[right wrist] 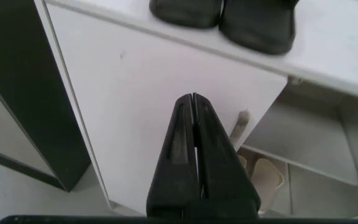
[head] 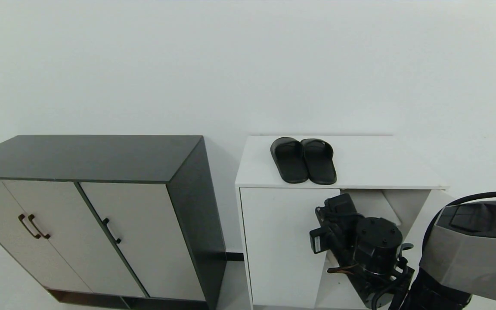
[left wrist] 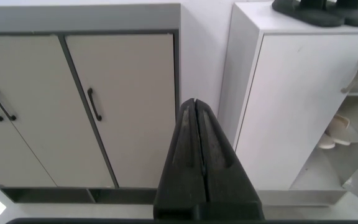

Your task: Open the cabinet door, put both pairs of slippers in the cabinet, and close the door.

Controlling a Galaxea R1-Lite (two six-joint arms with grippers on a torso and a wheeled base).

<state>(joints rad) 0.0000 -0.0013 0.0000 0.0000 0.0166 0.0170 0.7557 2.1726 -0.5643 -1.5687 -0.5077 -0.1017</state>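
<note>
Right pincer [right wrist: 194, 98] closed, near cabinet door [right wrist: 129, 93]

Readable text: none is found.
Slippers [head: 303, 160]: no print can be made out.
White cabinet [head: 280, 241]: no label or number is seen.
Tag [head: 316, 243] on right arm [head: 377, 245]: white, print too small to be read.

Black cabinet [head: 88, 157], beige doors [head: 121, 234], white wall [head: 248, 64]
</note>
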